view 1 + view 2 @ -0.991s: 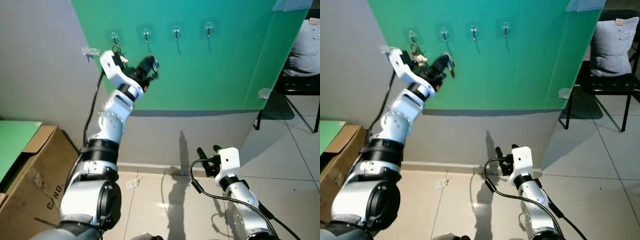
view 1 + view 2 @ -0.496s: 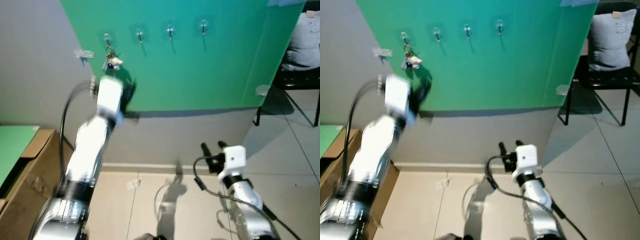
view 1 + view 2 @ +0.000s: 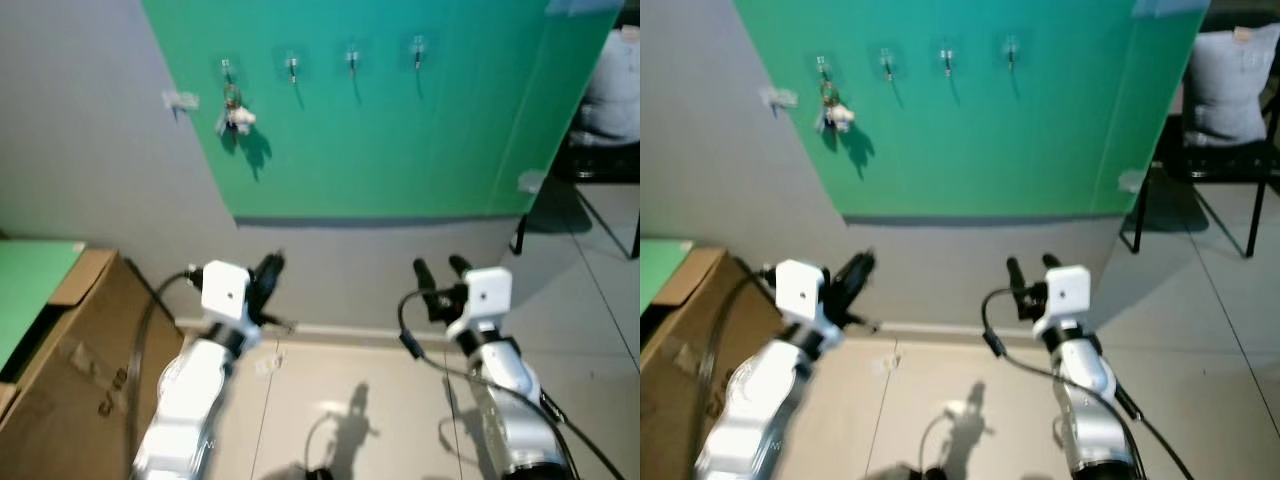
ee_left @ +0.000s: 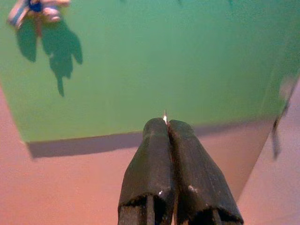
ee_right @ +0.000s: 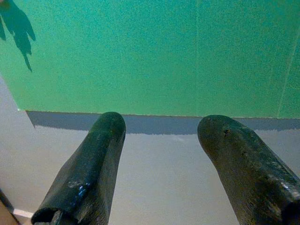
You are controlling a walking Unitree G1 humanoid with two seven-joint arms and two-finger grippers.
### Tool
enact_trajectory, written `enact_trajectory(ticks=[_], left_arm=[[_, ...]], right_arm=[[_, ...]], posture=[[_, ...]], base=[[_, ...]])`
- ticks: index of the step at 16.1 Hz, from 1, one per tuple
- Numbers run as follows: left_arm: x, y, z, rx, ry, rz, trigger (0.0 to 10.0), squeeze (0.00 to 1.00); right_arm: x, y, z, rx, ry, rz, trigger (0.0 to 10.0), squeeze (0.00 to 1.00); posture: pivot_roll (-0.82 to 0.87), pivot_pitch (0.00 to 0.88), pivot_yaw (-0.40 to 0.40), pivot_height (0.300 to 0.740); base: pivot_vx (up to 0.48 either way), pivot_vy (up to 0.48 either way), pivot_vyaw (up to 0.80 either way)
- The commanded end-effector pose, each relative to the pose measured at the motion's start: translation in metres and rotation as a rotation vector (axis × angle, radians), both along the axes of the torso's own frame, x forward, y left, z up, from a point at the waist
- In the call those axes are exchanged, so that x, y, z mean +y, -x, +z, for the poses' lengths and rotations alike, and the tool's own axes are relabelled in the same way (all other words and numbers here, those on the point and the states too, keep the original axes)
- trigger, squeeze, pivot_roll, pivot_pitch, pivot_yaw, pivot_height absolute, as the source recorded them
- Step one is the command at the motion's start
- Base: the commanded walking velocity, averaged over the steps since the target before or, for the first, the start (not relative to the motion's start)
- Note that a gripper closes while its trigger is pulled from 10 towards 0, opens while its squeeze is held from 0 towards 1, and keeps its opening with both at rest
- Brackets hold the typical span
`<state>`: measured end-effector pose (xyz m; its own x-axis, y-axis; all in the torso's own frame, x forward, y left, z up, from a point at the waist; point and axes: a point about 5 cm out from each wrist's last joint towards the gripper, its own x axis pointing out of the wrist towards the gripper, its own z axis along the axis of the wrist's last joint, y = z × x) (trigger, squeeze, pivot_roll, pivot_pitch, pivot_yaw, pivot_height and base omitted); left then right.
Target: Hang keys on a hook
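Green board's leftmost hook holds the keys; left hand closed on a small, thin metal thing, right hand open.

Hooks: four in a row high on the panel, which stands against the wall.
Keys: hang from the leftmost hook, well above both grippers.
Other hooks: second hook, third hook, fourth hook, to the right of the keys.
Left gripper: low, before the wall, below the keys.
Right gripper: low, to the right of the left one, well apart.
Cardboard box: on the floor, left of the left arm.
Chair: at the far right, beside the panel's edge.
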<state>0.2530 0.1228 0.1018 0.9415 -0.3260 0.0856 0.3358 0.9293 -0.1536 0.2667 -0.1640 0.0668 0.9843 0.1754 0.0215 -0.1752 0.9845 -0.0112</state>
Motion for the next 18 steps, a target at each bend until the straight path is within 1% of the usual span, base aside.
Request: enact_trajectory(ticks=[1,2,3,5,6,7,8,9,12,15,18], left_arm=[[0.012,-0.012,0.016,-0.028,0.057,0.073,0.0,1.00],[0.013,-0.016,0.018,-0.034,0.067,0.076,0.0,1.00],[0.012,-0.020,0.021,-0.051,0.041,0.067,0.0,1.00],[0.003,-0.020,0.024,-0.092,-0.088,0.001,0.0,1.00],[0.001,-0.020,0.025,-0.108,-0.117,-0.011,0.0,1.00],[-0.004,-0.020,0.033,-0.141,-0.166,-0.033,0.0,1.00],[-0.005,-0.020,0.035,-0.154,-0.186,-0.040,0.0,1.00],[-0.007,-0.021,0.040,-0.164,-0.170,-0.049,0.0,1.00],[-0.012,-0.022,0.050,-0.206,-0.165,-0.064,0.0,1.00],[-0.018,-0.026,0.055,-0.219,-0.216,-0.097,0.0,1.00],[-0.019,-0.029,0.055,-0.216,-0.242,-0.114,0.0,1.00]], right_arm=[[0.006,-0.004,0.006,-0.014,-0.037,-0.002,10.0,0.00],[0.007,-0.004,0.007,-0.016,-0.042,-0.001,10.0,0.00],[0.008,-0.005,0.008,-0.019,-0.043,0.000,10.0,0.00],[0.006,-0.004,0.006,-0.011,-0.042,-0.006,10.0,0.00],[0.006,-0.004,0.006,-0.009,-0.041,-0.007,10.0,0.00],[0.005,-0.002,0.004,0.001,-0.037,-0.008,10.0,0.00],[0.005,-0.001,0.004,0.004,-0.035,-0.008,10.0,0.00],[0.005,-0.001,0.002,0.012,-0.032,-0.007,10.0,0.00],[0.006,0.000,0.000,0.022,-0.029,-0.002,10.0,0.00],[0.006,0.000,-0.002,0.032,-0.027,0.002,10.0,0.00],[0.007,0.000,-0.003,0.037,-0.027,0.007,10.0,0.00]], posture=[[-0.13,0.000,0.135,0.740],[-0.13,0.000,0.135,0.740],[-0.14,0.000,0.139,0.740],[-0.15,0.000,0.144,0.740],[-0.15,0.000,0.144,0.740],[-0.16,0.000,0.146,0.740],[-0.16,0.000,0.146,0.740],[-0.16,0.000,0.145,0.740],[-0.15,0.000,0.145,0.740],[-0.15,0.000,0.145,0.740],[-0.16,0.000,0.149,0.740]], base=[[0.000,0.000,0.00],[0.000,0.000,0.00],[0.000,0.000,0.00],[0.172,0.167,0.00],[0.345,0.334,0.00],[0.454,0.000,0.00],[0.454,0.000,0.00],[0.480,0.000,0.00],[0.475,0.000,0.00],[0.477,0.000,0.00],[0.480,0.000,0.00]])
